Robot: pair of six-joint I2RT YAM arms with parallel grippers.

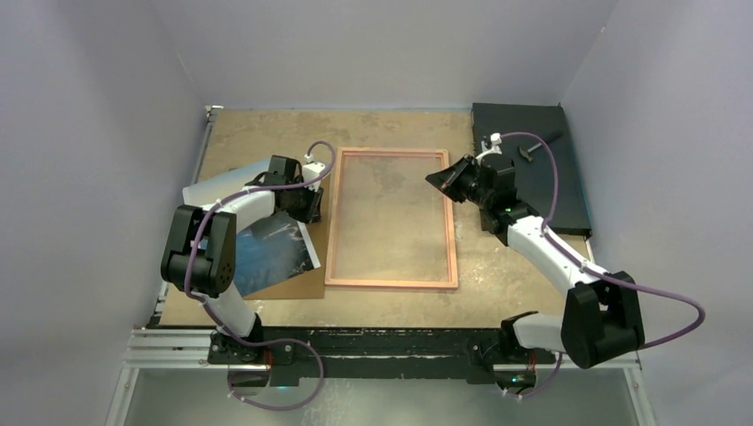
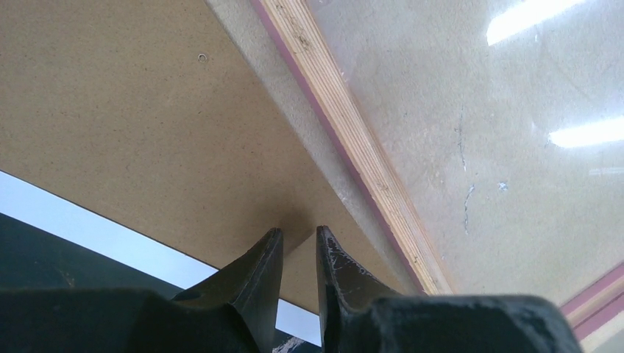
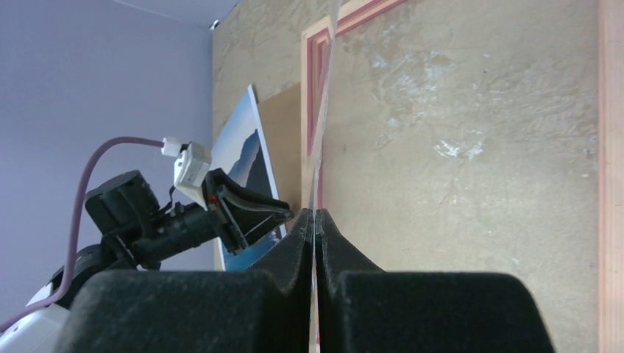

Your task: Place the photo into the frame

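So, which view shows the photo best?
Top external: most of the photo shows, though the left arm hides one side. Right wrist shows a slanted part; left wrist only its white border and dark edge.

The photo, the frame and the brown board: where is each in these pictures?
the photo (image 1: pixel 273 253): top view, its dark blue middle.
the frame (image 1: pixel 391 284): top view, its near rail.
the brown board (image 2: pixel 132 125): left wrist view, its bare face.

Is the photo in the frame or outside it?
Outside. The photo lies on the brown board left of the frame; inside its rim only tabletop shows.
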